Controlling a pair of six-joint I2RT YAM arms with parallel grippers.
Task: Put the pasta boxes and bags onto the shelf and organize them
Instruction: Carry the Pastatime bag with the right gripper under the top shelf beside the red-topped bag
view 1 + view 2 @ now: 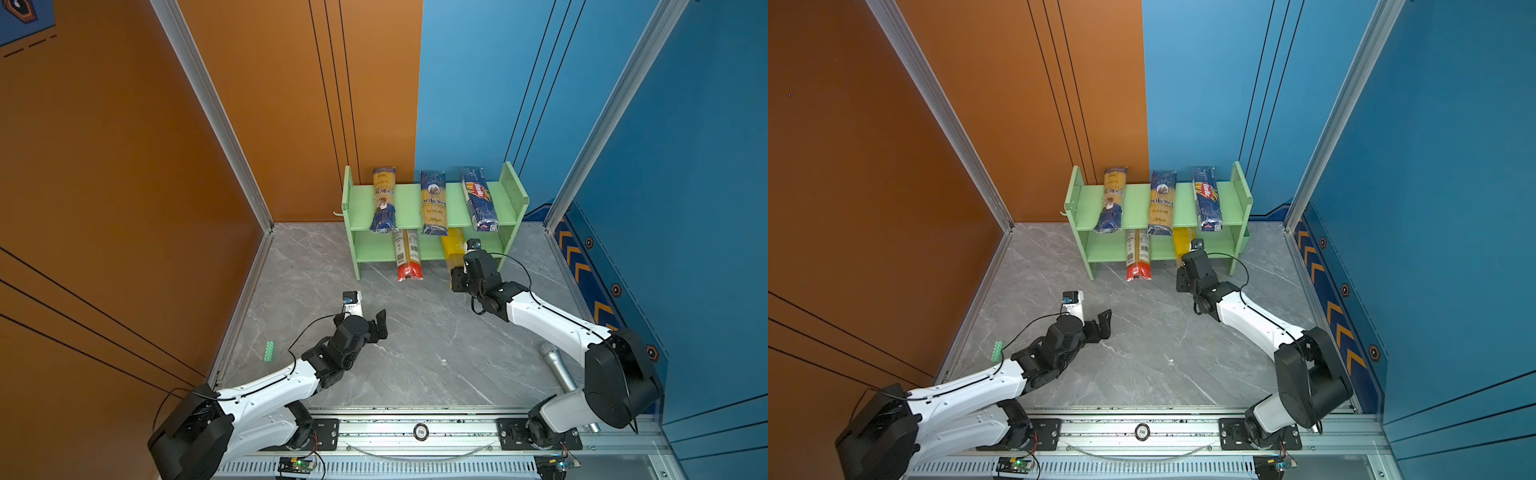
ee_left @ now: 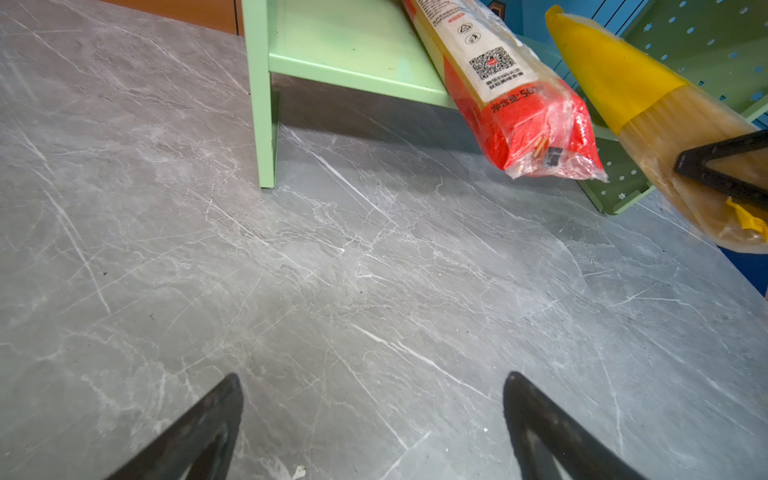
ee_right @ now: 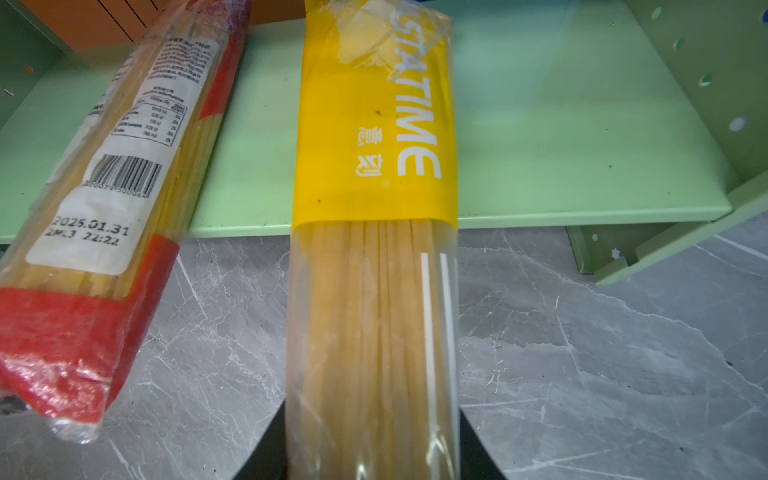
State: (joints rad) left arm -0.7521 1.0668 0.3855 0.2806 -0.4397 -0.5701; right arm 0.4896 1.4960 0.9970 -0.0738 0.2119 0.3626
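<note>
Top view: light green shelf (image 1: 513, 195) at 12 o'clock of the grey surface (image 1: 415, 353). Upper tier: three packets side by side, long axes 12 to 6, namely outer navy-and-yellow packet (image 1: 383, 199), middle navy-and-yellow packet (image 1: 433, 203) and navy Barilla packet (image 1: 479, 199). Lower tier: red-ended packet (image 1: 409, 257), near end overhanging toward 6 o'clock. Just at its 3 o'clock, yellow-ended packet (image 3: 374, 166), gripped at its clear near end by the right end effector (image 3: 374, 415), jaws narrowed against the packet's sides. Packet's long axis straight out from that end effector toward 12 o'clock; yellow half over the lower tier, clear half past the front edge. Likely next: a push along that axis, then release. Left end effector (image 2: 374, 378) spread wide, empty, over bare surface near 8 o'clock of the right one, farther from the packet.
</note>
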